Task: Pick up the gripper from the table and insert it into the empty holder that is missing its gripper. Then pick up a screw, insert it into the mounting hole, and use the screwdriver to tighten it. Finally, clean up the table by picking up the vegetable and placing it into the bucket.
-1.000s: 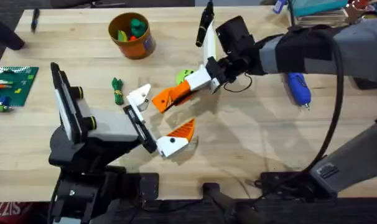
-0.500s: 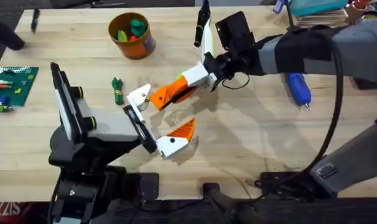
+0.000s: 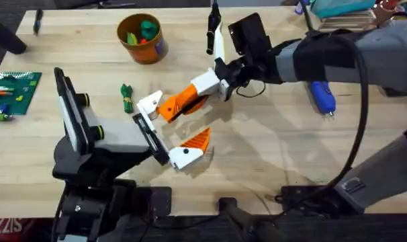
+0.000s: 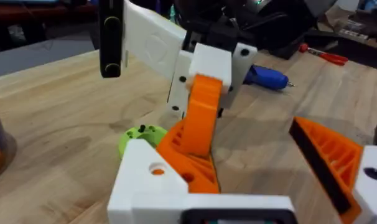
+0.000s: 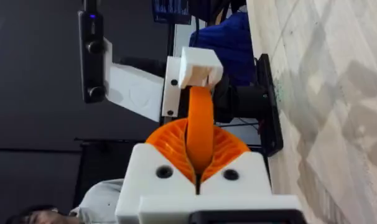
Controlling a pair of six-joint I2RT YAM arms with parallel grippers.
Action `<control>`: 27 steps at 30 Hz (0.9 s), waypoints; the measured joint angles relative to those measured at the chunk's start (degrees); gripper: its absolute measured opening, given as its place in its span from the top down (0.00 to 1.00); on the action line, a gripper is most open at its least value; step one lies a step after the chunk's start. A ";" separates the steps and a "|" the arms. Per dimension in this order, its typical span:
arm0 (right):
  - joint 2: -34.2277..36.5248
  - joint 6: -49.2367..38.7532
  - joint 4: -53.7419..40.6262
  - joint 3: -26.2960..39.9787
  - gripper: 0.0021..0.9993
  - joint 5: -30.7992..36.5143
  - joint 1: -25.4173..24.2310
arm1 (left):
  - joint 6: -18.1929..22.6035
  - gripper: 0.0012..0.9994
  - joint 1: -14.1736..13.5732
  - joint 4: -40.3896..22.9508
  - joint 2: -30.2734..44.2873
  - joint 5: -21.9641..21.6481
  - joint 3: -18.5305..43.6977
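Note:
My right gripper point(image 3: 190, 99) reaches across the table and is shut on the orange ribbed gripper point(image 3: 168, 109). The gripper's free end meets the holder point(image 3: 150, 104), the bare white finger mount of my left arm. Up close, the gripper point(image 4: 198, 134) lies slanted against the holder point(image 4: 151, 180). My left gripper point(image 3: 171, 126) stands open, and its other finger point(image 3: 189, 153) carries an orange tip. The green vegetable point(image 3: 126, 98) lies just left of the holder. Behind it stands the orange-brown bucket point(image 3: 142, 39). The blue screwdriver point(image 3: 322, 94) lies at the right. The screw stands in the lime-green disc.
A lime-green disc point(image 4: 142, 135) lies on the table just beyond the holder. A green brick board point(image 3: 9, 91) sits at the left edge. A red-handled tool point(image 4: 325, 56) rests far off to the right, and a teal box point(image 3: 344, 7) stands at the back right corner.
My right gripper has carried the orange gripper left and slightly back, bringing its end against the holder. The left arm has stayed still.

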 joint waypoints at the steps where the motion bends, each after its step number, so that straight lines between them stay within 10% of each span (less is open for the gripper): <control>1: 0.00 0.46 0.29 0.02 0.99 0.07 0.00 | 0.00 0.01 0.00 0.00 0.00 -0.02 0.00; 27: 2.20 16.18 21.33 -0.11 0.99 5.45 3.88 | -0.22 0.01 1.11 0.20 0.04 -4.11 0.00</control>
